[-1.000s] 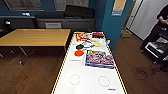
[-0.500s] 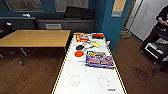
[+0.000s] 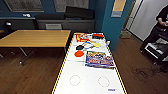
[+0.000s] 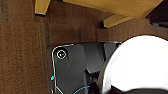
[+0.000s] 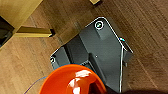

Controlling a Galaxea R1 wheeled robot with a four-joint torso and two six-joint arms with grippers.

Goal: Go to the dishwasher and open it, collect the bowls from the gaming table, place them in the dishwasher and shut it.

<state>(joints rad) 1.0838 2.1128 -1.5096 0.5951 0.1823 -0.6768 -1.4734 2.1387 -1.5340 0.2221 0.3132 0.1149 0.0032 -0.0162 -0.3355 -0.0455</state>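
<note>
Though a glossy orange-red rounded shape (image 5: 72, 80) sits close under my right wrist and a smooth white rounded shape (image 4: 137, 65) under my left, I cannot tell whether either pincer is clenched, released or grasping anything. Both hang over brown wooden floor (image 5: 22, 65).

Ahead of me, the long white-topped gaming worktop with its yellow-striped edge (image 3: 59, 75) runs lengthwise straight away from me. The small orange-red paddle lies about halfway along it, left of the midline, and the small blackish paddle (image 3: 80, 47) is just beyond it, farther from me. I judge my left arm the nearer one, and that both paddles lie a long reach up the worktop.

The colourful flat game box (image 3: 99, 59) just right of the paddles carries printing I cannot read; nor can I read the small blue mark (image 3: 112, 89) at the near corner.
</note>
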